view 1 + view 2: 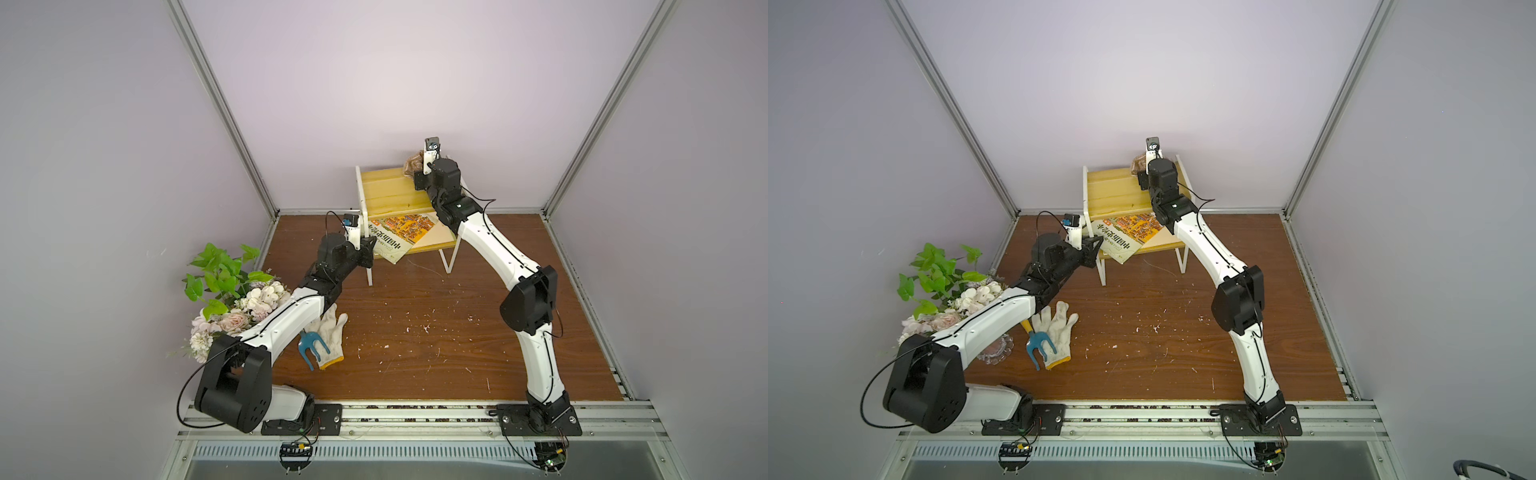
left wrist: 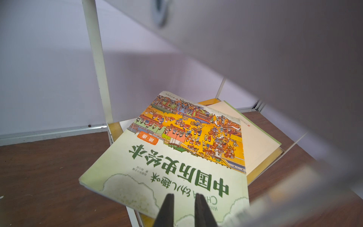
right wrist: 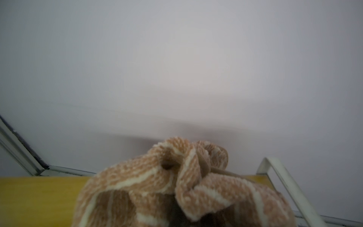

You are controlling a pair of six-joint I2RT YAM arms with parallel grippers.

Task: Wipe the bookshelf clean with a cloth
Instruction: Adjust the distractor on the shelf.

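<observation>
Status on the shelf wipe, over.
Right gripper shut on cloth, bunched on bookshelf top board, back corner. Left gripper slightly open over book. Book lies askew on lower board.

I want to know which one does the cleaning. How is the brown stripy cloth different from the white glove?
The cloth is tan with pale stripes; the glove is white with a yellow cuff. The cloth is bunched up on the top board of the bookshelf; the glove lies flat on the table. Both are soft fabric.
</observation>
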